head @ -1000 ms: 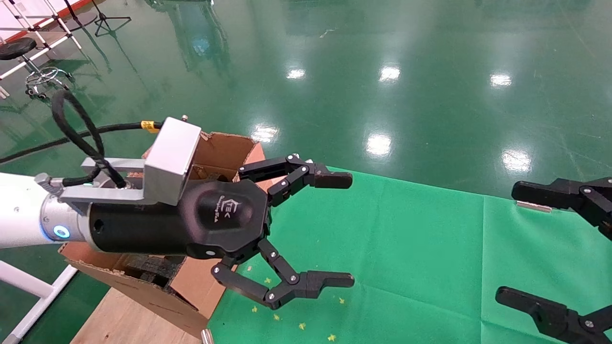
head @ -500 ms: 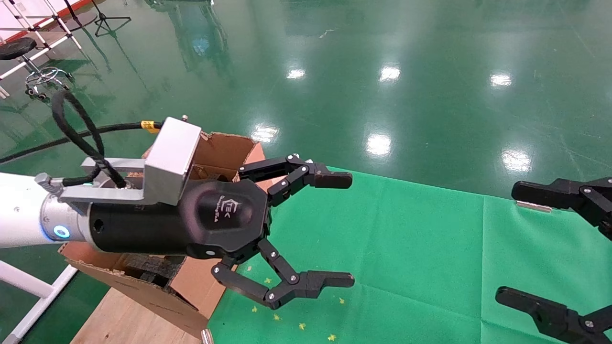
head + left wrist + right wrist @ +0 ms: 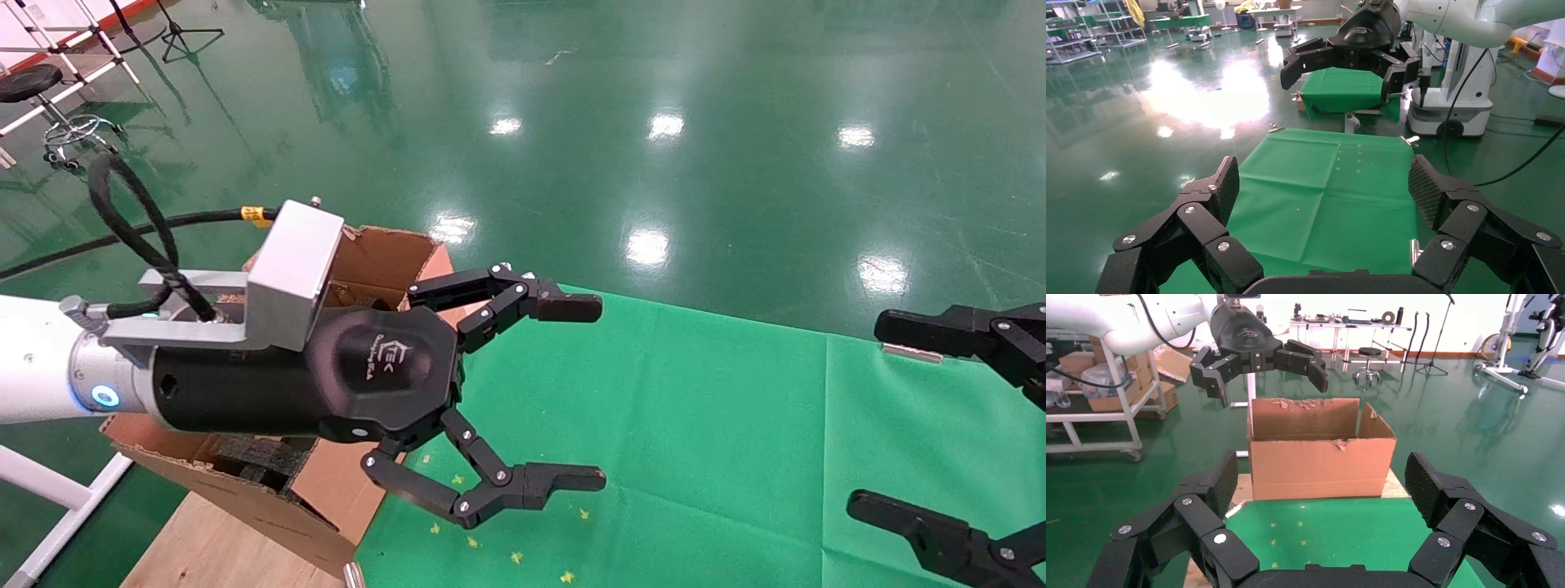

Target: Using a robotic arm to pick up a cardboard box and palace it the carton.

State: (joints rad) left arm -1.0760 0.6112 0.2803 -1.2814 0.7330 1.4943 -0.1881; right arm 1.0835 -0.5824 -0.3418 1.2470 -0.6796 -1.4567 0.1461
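Observation:
The robotic arm, my left arm (image 3: 49, 371), reaches in from the left. Its gripper (image 3: 601, 392) is open and empty, hovering beside the carton over the left part of the green cloth table (image 3: 695, 425). The carton (image 3: 384, 253) stands open at the table's left end with black foam pieces (image 3: 261, 457) inside; the right wrist view shows its long side (image 3: 1321, 465) with torn flaps. My right gripper (image 3: 864, 415) is open and empty at the right edge. The left wrist view shows only bare cloth (image 3: 1324, 196) between its fingers.
The carton rests on a wooden platform (image 3: 204, 539). A white frame bar (image 3: 49, 490) runs below my left arm. A metal clip (image 3: 911, 352) holds the cloth's far edge. A stool (image 3: 33, 82) stands far left on the shiny green floor.

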